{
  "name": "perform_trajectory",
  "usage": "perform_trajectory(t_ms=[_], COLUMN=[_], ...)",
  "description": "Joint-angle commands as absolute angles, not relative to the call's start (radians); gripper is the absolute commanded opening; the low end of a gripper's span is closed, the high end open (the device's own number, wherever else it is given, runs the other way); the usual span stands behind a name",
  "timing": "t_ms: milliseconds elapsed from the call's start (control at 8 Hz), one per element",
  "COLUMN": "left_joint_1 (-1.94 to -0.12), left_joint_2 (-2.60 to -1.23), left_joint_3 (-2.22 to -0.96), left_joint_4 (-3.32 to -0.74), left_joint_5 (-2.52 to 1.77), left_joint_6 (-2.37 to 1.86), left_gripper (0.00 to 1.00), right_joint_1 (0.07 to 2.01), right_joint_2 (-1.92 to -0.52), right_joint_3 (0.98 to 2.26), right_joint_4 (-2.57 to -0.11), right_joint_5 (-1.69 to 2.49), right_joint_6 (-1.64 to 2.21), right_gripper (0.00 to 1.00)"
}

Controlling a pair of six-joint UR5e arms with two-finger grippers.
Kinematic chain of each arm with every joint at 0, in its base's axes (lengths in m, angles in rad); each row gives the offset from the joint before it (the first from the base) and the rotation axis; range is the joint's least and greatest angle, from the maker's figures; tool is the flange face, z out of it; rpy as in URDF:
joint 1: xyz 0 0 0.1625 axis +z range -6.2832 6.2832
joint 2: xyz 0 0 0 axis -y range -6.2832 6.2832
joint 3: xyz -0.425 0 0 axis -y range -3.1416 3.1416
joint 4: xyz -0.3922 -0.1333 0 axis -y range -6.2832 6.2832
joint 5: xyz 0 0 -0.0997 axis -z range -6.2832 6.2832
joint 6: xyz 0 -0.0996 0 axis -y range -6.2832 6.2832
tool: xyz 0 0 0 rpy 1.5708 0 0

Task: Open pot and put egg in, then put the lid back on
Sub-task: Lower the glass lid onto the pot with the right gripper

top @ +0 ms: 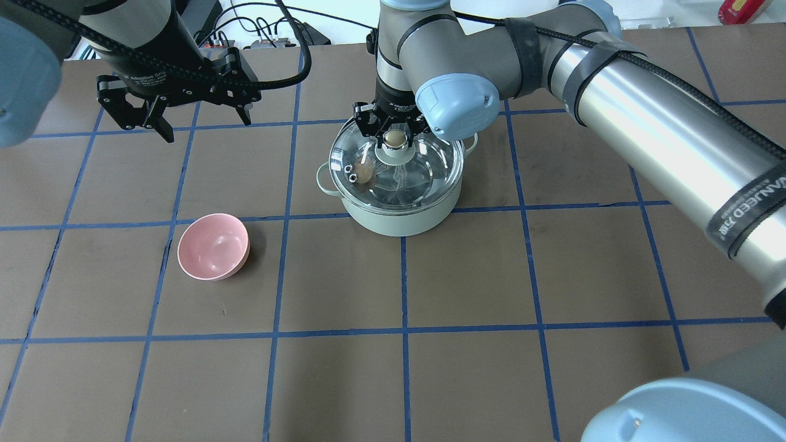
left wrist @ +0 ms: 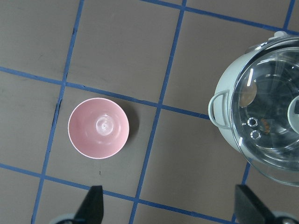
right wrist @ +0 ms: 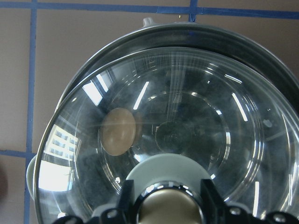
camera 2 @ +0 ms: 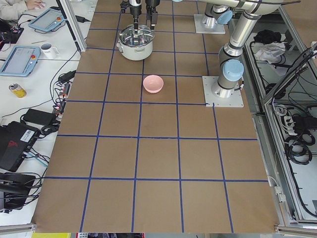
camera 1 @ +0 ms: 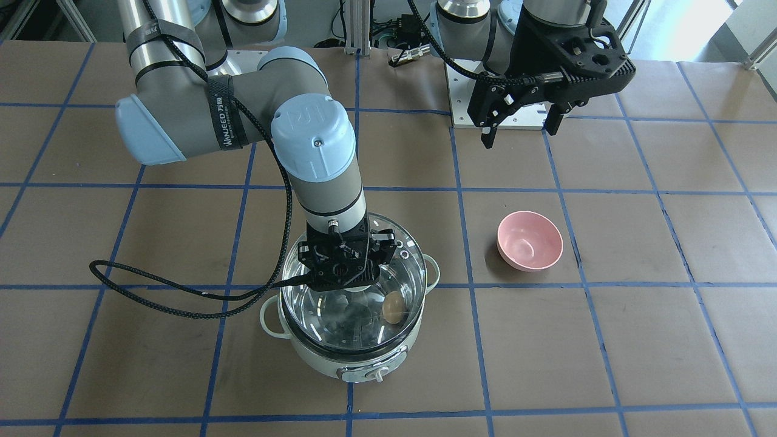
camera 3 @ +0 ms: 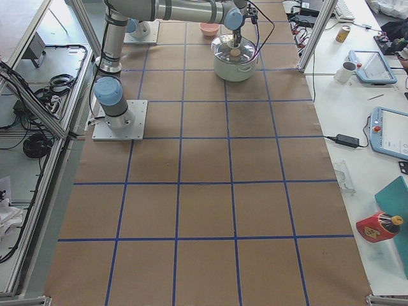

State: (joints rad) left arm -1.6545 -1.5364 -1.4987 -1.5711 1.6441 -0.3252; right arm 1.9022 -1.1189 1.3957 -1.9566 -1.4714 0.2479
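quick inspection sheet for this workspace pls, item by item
surface: brown gridded table
job's things: egg inside pot; lid over it, seating unclear
clutter: empty pink bowl
hands: right hand seems closed on lid knob; left hand open, empty, hovering
cables: black cable loops in the air from right arm
surroundings: pendants, mug on side bench

Right gripper (camera 1: 347, 280) at the lid (camera 1: 364, 331) atop the pot (camera 1: 315, 359), egg (camera 1: 393, 308) inside, pink bowl (camera 1: 529, 241) well apart.
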Motion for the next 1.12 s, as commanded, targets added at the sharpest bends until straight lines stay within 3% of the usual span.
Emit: perform_trajectory(t_ms=[0, 1000], left_joint_1=[-1.655, -1.655], left_joint_2=[-1.537, -1.537], left_joint_3=[-1.499, -1.508], left_joint_4=[-1.572, -1.572], left_joint_5=[1.644, 1.647], left_joint_6=[-0.325, -0.328], left_gripper=[1.0, 1.0], right_joint_1=[1.902, 1.902], right_joint_2=[-1.117, -1.124], right_joint_3=[1.396, 1.394], right_joint_4=[-1.959, -2.02], right_joint_5=[-1.48, -1.485], right_joint_6=[0.25, 0.249], right_gripper=[0.0, 0.0])
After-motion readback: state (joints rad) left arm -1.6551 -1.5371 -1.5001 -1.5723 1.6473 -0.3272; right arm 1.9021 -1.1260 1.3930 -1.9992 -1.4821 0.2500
